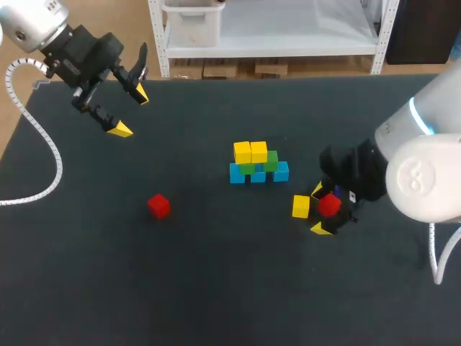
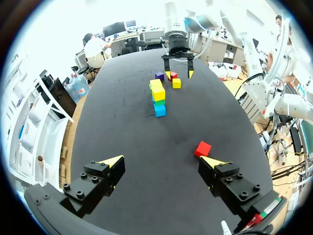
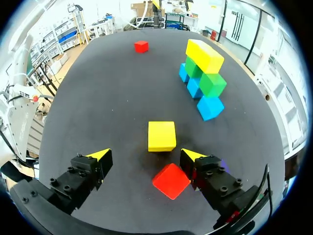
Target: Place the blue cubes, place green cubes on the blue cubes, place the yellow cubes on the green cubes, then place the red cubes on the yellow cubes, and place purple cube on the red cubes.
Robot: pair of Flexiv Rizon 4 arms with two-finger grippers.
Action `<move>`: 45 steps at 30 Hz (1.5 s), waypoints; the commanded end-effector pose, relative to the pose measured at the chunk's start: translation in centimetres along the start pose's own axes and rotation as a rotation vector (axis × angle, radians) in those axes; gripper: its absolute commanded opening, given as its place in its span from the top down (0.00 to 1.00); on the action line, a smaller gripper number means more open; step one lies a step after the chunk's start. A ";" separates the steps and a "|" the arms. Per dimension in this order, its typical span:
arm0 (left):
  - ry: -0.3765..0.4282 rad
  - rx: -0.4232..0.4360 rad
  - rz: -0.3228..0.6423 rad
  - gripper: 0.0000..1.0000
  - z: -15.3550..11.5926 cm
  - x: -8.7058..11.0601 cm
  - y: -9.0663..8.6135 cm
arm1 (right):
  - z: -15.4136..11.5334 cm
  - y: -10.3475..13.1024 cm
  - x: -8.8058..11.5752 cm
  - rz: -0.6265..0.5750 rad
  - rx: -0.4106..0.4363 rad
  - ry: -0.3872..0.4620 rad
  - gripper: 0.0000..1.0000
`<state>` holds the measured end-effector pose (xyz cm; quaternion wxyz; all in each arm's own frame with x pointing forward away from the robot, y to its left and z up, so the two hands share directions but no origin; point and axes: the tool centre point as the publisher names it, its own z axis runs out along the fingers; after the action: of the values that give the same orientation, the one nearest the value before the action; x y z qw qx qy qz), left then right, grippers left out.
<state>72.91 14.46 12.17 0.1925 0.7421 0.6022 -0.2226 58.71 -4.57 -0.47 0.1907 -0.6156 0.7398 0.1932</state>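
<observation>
In the middle of the table stands a stack: blue cubes [image 1: 258, 175] at the bottom, green cubes [image 1: 270, 160] on them, two yellow cubes [image 1: 250, 151] on top. My right gripper [image 3: 145, 155] is open, low over the table right of the stack. A red cube [image 3: 170, 180] lies between its fingers, close against one finger and apart from the other. A loose yellow cube [image 3: 162, 136] lies just ahead of it. A purple cube [image 2: 159, 76] sits beside that gripper, mostly hidden in the head view. A second red cube [image 1: 158, 206] lies at the left. My left gripper [image 1: 130, 112] hangs open and empty at the far left.
The dark table [image 1: 216, 288] has free room across its front and left. The left arm's white cable [image 1: 43, 144] loops along the left edge. In the left wrist view the second red cube [image 2: 202, 149] lies just ahead of one fingertip.
</observation>
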 end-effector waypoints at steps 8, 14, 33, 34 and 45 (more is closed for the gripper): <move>0.001 0.005 0.002 0.00 -0.1 0.1 0.2 | 0.2 -1.1 -0.9 -0.024 0.008 -0.010 0.00; 0.001 0.005 0.002 0.00 -0.1 0.1 0.2 | 0.5 -1.2 -1.5 -0.031 0.008 -0.017 0.00; 0.001 0.005 0.002 0.00 -0.1 0.1 0.2 | 1.2 -1.6 -2.0 -0.047 -0.001 -0.024 0.16; 0.001 0.005 0.002 0.00 -0.1 0.1 0.2 | 1.3 -1.7 -2.0 -0.047 -0.002 -0.025 0.16; 0.001 0.005 0.002 0.00 -0.1 0.1 0.2 | 1.6 -1.8 -2.0 -0.050 -0.008 -0.024 0.34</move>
<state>72.92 14.46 12.17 0.1925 0.7421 0.6022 -0.2226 60.68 -2.41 -0.74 0.2027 -0.6318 0.7216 0.1975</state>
